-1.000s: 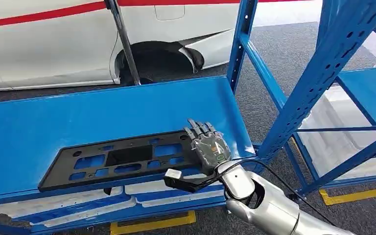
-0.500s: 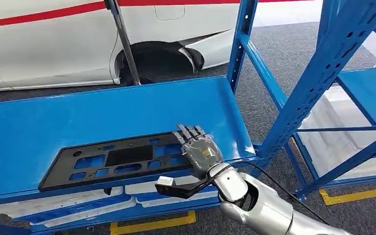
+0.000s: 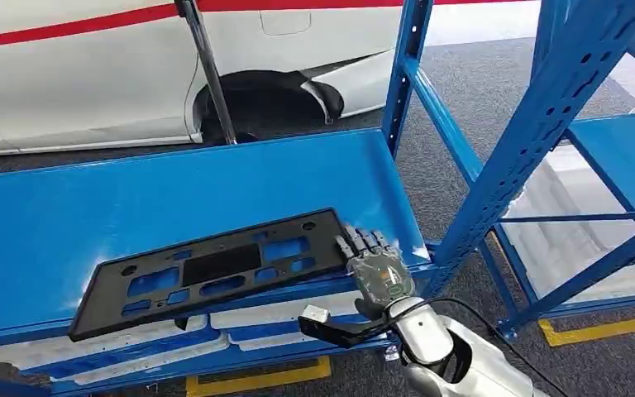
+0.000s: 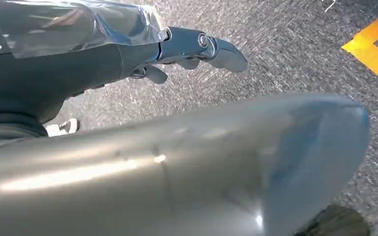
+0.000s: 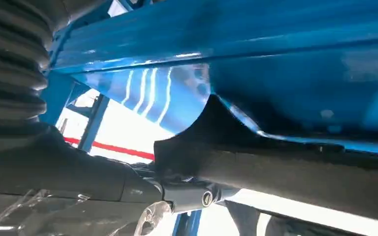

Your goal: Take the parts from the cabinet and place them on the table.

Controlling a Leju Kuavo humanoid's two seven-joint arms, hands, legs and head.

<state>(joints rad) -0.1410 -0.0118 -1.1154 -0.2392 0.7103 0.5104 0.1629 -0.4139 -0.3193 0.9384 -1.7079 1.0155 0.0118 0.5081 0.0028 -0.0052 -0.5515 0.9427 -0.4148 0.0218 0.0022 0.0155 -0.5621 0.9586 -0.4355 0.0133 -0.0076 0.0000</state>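
A long black plastic frame part point(image 3: 215, 269) with several cut-outs lies on the blue cabinet shelf point(image 3: 174, 194), near its front edge. My right hand point(image 3: 376, 269) is at the part's right end. Its fingers point(image 3: 368, 242) lie flat on the shelf and touch that end, while its thumb point(image 3: 322, 321) stretches out below the shelf's front lip, so nothing is gripped. The right wrist view looks up from that hand point(image 5: 78, 172) at the shelf's blue underside point(image 5: 275, 49). My left hand point(image 4: 187, 46) hangs over grey carpet and holds nothing.
Blue rack uprights point(image 3: 537, 124) rise just right of my right hand. White foam trays point(image 3: 281, 318) lie on the level below the shelf. A white car with a red stripe point(image 3: 91, 74) stands behind the cabinet. Yellow floor tape point(image 3: 256, 382) runs in front.
The part's right end has swung away from the front edge and to the right. My right hand moved right and nearer the front lip, from on top of the part to beside its end.
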